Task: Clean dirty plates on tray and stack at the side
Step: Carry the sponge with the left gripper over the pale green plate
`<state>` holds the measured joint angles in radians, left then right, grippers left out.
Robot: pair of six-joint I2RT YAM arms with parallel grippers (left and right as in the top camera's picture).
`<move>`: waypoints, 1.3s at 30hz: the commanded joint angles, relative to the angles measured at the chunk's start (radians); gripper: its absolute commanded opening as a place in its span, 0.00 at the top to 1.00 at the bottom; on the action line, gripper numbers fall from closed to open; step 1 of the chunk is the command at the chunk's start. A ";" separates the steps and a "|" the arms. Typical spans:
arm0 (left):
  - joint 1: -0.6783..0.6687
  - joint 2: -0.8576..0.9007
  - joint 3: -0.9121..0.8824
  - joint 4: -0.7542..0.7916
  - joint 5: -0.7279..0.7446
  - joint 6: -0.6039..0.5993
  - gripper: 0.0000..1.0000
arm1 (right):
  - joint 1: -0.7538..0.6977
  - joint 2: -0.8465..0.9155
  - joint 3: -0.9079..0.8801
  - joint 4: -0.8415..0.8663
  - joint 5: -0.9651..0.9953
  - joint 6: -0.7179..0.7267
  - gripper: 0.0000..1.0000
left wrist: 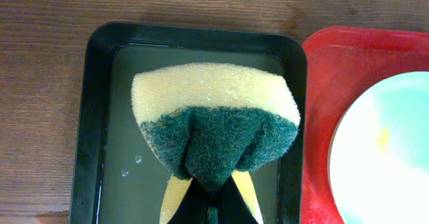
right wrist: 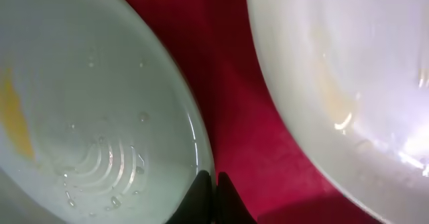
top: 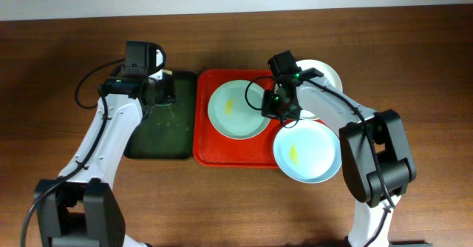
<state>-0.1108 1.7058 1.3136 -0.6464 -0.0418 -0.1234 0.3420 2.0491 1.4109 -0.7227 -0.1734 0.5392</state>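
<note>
Clamping a sponge (left wrist: 214, 113), left end effector (left wrist: 210, 200) hovers; right end effector (right wrist: 216, 198) pinches mint plate (right wrist: 100, 110).

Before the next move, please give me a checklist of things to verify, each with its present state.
1. Left gripper grips the yellow-and-green sponge: ok.
2. Sponge hangs over the water-filled dark green tray: ok.
3. Pale mint green round plate lies on the red plastic tray: ok.
4. Mint plate clean: not ok, yellow smear at centre.
5. Right gripper holds the mint plate's rim: cannot tell.
6. Pale blue round plate inside red tray: not ok, overhangs edge.
</note>
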 commanded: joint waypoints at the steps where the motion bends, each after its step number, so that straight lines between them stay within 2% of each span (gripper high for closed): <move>1: 0.001 0.002 0.000 0.002 0.000 0.006 1.00 | 0.005 0.014 0.016 -0.064 -0.006 -0.053 0.96; 3: 0.000 0.002 0.000 0.001 0.000 0.006 1.00 | 0.005 0.014 0.032 -0.113 -0.006 -0.133 0.96; 8: -0.021 0.002 0.000 0.002 0.000 0.043 1.00 | 0.005 0.014 0.032 -0.119 -0.007 -0.214 0.96; 17: -0.034 0.002 0.000 -0.001 0.020 0.043 1.00 | 0.005 0.014 0.032 -0.082 -0.145 -0.209 0.96; 23: -0.046 0.002 0.001 -0.001 0.051 0.042 1.00 | 0.006 0.014 0.032 -0.066 -0.149 -0.210 0.96; 25: -0.047 0.010 0.044 -0.061 0.079 0.042 1.00 | 0.006 0.014 0.032 -0.066 -0.149 -0.210 0.96; 28: -0.047 0.082 0.198 -0.237 0.079 0.043 1.00 | 0.006 0.014 0.032 -0.059 -0.148 -0.210 0.96; 32: -0.047 0.267 0.419 -0.446 0.068 0.043 1.00 | 0.006 0.014 0.032 -0.055 -0.148 -0.210 0.96; 34: -0.047 0.329 0.444 -0.469 0.042 0.043 1.00 | 0.006 0.014 0.032 -0.054 -0.148 -0.210 0.96; 39: -0.064 0.339 0.444 -0.475 0.088 0.042 1.00 | 0.006 0.014 0.032 -0.047 -0.148 -0.210 0.96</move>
<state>-0.1555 2.0537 1.7344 -1.1152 0.0269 -0.0963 0.3420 2.0491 1.4303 -0.7734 -0.3134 0.3363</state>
